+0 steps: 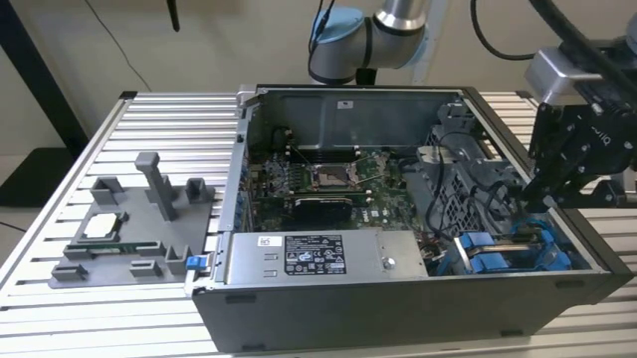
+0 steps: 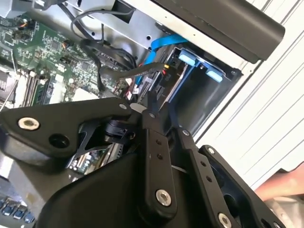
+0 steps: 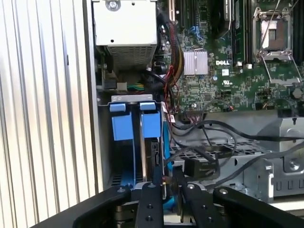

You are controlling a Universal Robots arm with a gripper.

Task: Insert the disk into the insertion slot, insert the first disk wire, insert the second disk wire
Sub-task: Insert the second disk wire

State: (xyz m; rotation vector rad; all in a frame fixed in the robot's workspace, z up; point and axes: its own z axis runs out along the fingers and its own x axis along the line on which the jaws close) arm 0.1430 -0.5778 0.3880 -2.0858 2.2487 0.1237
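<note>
The disk (image 3: 142, 147) stands on edge inside the insertion slot (image 3: 126, 127), the blue-edged bay at the corner of the open computer case (image 1: 398, 306). In the exterior view this bay (image 1: 508, 252) lies at the right, just below my gripper (image 1: 538, 200). In both wrist views my gripper (image 3: 168, 187) hangs over the disk's end, its black fingers (image 2: 151, 118) drawn close together on a thin dark disk wire (image 2: 137, 71) with a red-yellow tip. A blue flat wire (image 2: 161, 45) runs along the bay. The disk's connector end is partly hidden by the fingers.
A grey power-supply box (image 1: 318, 257) with a white sticker lies beside the bay. The motherboard (image 1: 318, 183) fills the case floor, with loose black cables (image 3: 213, 142) over the perforated cage. A grey fixture (image 1: 130, 224) sits at the exterior view's left. Part of a hand (image 2: 280, 187) shows.
</note>
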